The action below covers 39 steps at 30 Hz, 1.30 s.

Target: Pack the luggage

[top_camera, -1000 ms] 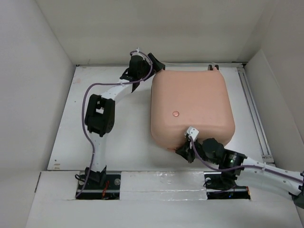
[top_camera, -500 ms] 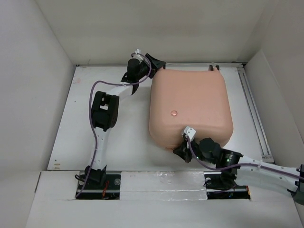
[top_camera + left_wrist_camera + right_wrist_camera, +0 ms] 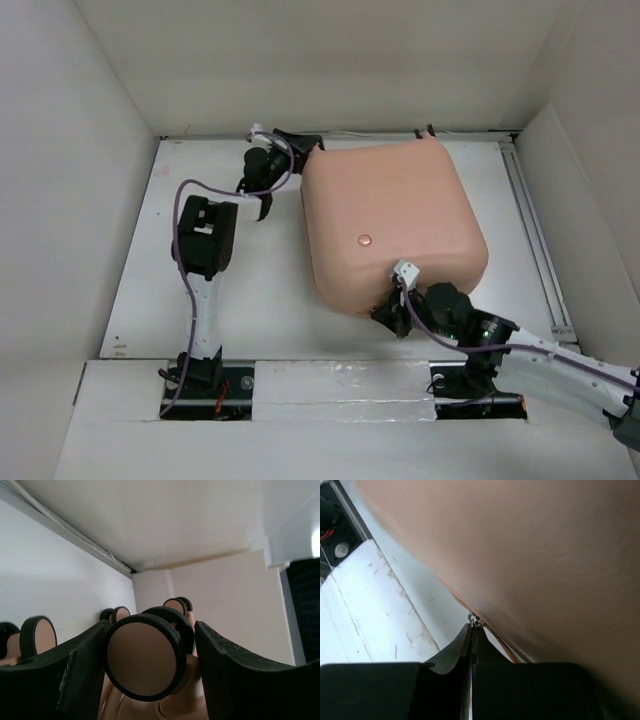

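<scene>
The small pale peach-pink hard-shell suitcase with rounded corners (image 3: 400, 215) lay flat and closed on the white desk (image 3: 255, 295). It sat in the far right part of the desk, skewed a little to the edges. Its tiny round logo (image 3: 366, 239) faced up near the middle of the shell. Its wheeled end pointed towards the back wall.

The left arm reached to the suitcase's far left corner. In the wrist view, the left fingers (image 3: 82, 675) stood on either side of one pink-and-black caster wheel (image 3: 142, 662), close against its rims. They gripped it between them. Three more casters (image 3: 42, 636) showed behind and beside it, near the white wall.

The right arm lay low across the near right of the desk, its tip at the suitcase's near edge. The right fingers (image 3: 452, 655) were pressed together with no gap between them. Their tips pinched a small silvery zipper pull (image 3: 473, 621) on the orange-brown zip line (image 3: 500, 647) under the curve of the shell. A metal rail (image 3: 535, 230) ran along the desk's right side, apart from the suitcase.
</scene>
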Available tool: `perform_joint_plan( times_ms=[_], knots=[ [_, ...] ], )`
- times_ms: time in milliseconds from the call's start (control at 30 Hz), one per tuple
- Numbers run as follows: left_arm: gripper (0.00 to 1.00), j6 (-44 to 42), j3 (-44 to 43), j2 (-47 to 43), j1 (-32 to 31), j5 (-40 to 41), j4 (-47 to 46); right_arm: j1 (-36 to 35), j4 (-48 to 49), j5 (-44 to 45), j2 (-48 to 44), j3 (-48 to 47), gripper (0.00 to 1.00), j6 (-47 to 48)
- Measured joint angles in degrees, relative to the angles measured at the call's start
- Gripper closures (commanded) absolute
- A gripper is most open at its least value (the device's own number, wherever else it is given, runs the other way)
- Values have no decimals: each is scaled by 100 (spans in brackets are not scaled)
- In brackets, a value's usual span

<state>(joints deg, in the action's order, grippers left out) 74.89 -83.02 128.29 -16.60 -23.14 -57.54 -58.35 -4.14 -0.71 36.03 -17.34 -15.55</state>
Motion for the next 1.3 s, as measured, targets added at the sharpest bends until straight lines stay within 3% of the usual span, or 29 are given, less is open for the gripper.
perform_joint_plan(
  times_ms=[133,267,367,467,633,833,1100,1300],
  knots=[
    [100,52,1690,-1060,769,153,-448,940,-199,-831,566,-374,100,313],
    [100,-24,3517,-2435,1558,667,-693,2170,-284,-1554,1895,-1215,100,748],
    [100,-146,4760,-3622,1880,1515,-592,2712,-444,-1569,2879,-1982,100,872],
    [100,-374,5440,-4688,2031,2070,-22,2868,-197,-1241,3115,-2070,100,914],
    [100,-898,5473,-5840,2050,2227,1220,2612,479,-1051,1709,-800,100,577],
    [100,-1410,4806,-5949,1891,2063,2170,1766,157,-1134,92,-74,100,33],
    [100,-1438,4817,-5318,1843,1971,2017,1213,74,-1460,852,-415,100,42],
    [100,-1438,5305,-5827,1803,2424,1812,2087,-444,-2267,1770,-1154,100,704]
  ],
)
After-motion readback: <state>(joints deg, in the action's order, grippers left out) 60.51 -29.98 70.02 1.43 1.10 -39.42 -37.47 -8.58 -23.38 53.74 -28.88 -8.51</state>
